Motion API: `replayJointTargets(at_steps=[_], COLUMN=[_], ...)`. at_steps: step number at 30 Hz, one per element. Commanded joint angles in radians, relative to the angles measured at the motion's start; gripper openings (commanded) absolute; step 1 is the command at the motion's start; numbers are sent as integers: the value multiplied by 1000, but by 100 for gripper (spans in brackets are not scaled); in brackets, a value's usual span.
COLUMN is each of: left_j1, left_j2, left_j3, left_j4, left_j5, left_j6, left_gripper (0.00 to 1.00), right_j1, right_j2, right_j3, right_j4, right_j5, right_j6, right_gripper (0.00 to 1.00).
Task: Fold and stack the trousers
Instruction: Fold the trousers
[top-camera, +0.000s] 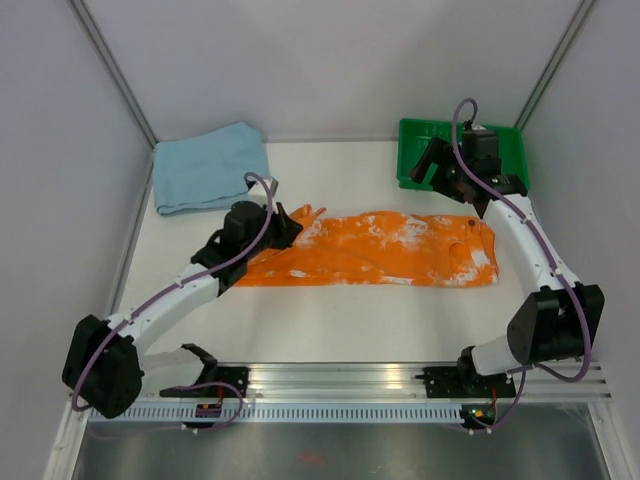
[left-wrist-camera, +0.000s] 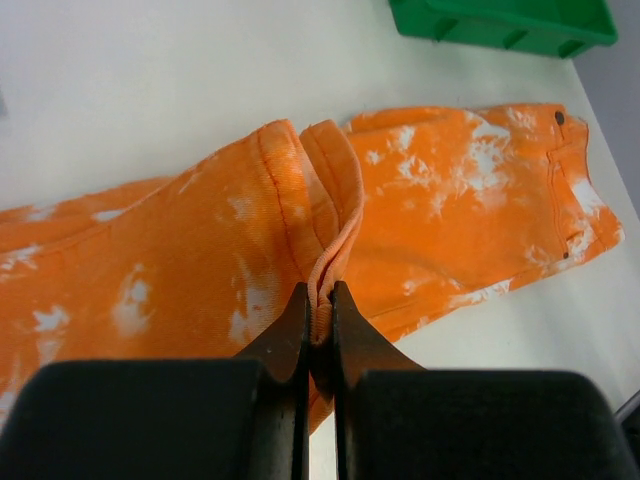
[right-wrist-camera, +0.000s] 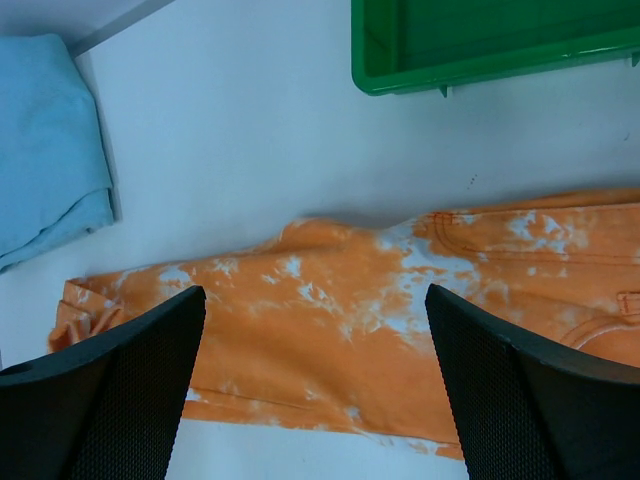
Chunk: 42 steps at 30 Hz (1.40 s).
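Your L gripper (left-wrist-camera: 320, 300) is pinching the trousers (top-camera: 390, 250). Jaws are pressed together w/ a thin ridge of orange fabric caught between the tips. The grip is at the cuff end: in the L wrist view two hems curl up off the table (top-camera: 330, 320) and run into the tips. The rest of the leg fabric lies flat on both sides below them.

Your R gripper (right-wrist-camera: 315, 295) is spread wide w/ nothing between the fingers. In the top view it hangs raised over the near-left edge of the bin (top-camera: 505, 145), just beyond the waist end. Its wrist cam looks down past both black fingers (right-wrist-camera: 130, 380) onto the legs. No contact w/ the fabric is visible.

Trousers lie stretched across the mid table, approx. left to right. The waist is to the right, w/ button and pocket seam showing in the L wrist view. The cuffs are to the left, by the L gripper. They're orange w/ white blotches, one long narrow strip. Can't tell whether one leg lies on top of the other. The waist end sits near the bin but doesn't touch it.

The bin is green and sits at the far-right corner. A folded blue cloth (top-camera: 205, 165) sits at the far-left corner, apart from the trousers.
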Motion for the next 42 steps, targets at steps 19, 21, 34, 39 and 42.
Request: replayJointTargets(at_steps=[19,21,34,39,42], left_j1=[-309,-323,-345,-349,-363], left_j2=[448,470,547,608,597], left_j3=[214,230,146,184,193], left_j4=[296,306,296,294,290], left_j5=[-199,-198,-166,2,9], left_j6=[-189,-180,-208,-189,-180], left_gripper=[2,2,2,36,81], right_j1=[-15,-18,-20,-20,-18], right_j2=[-117,-115,-118,-109,-104], right_j3=[-148,-156,-211,-226,-232], right_j4=[-71,-75,-60,-43,-29], right_j5=[-22,-23,-52,-100,-140], right_j6=[-35,-37,-66,-54,-60], right_gripper=[98,98,98,98,98])
